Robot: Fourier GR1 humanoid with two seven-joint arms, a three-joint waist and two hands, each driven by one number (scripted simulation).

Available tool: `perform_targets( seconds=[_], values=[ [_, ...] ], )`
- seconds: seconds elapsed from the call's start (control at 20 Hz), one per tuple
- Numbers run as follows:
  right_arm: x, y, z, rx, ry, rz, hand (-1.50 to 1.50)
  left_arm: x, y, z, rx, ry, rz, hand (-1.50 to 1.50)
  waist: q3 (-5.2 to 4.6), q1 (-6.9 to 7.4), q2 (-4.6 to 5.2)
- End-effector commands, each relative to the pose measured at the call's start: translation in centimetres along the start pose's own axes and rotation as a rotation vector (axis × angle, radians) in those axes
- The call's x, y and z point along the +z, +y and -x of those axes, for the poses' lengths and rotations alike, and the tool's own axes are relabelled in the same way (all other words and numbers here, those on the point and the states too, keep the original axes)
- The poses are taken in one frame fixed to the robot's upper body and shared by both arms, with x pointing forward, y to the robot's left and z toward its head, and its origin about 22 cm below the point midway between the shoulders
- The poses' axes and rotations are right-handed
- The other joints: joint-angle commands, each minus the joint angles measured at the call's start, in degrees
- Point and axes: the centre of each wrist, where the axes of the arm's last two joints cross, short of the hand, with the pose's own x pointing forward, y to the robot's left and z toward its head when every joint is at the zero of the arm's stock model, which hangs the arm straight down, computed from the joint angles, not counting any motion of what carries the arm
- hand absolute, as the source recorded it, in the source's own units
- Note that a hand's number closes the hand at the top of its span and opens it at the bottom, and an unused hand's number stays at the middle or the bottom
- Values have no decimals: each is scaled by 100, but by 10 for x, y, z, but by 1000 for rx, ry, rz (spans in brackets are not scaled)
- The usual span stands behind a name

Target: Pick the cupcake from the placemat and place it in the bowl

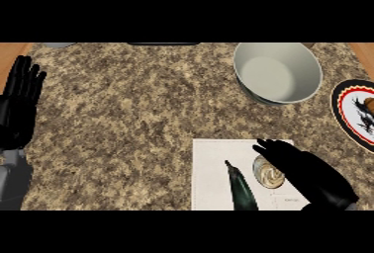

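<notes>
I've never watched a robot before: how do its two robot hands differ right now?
The left robot hand stands at the view's left edge, fingers straight up, touching nothing; the right robot hand lies over the placemat, fingers stretched toward the top of the cupcake. Both are black and open.

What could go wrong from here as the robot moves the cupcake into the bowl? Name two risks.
The black right hand partly covers the small swirl-topped cupcake on the white rectangular placemat; its fingers, closing, might squash or tip it.
The round pale grey bowl stands close to a black-rimmed patterned plate; the carry might clip the bowl's rim or end over the plate.
</notes>
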Motion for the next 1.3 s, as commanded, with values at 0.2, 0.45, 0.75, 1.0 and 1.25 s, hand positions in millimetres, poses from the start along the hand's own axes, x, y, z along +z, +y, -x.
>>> perform_targets(
  seconds=[0.2,0.45,0.75,1.0,1.25],
  values=[
    [-17,22,14,-9,4,-24,-150,-4,11,-1,0,-6,10,0,0,-2,1],
    [-38,37,4,7,52,-40,-150,-2,7,-4,7,10,4,0,0,4,0],
    [-50,21,25,1,104,-59,-150,-6,-1,0,2,1,0,0,-1,4,3],
    [-42,36,41,33,5,61,150,-3,3,6,7,2,13,0,0,-15,4],
    [-45,49,16,32,-17,95,150,-7,18,-14,-11,11,-3,0,0,-12,-4]
  ],
)
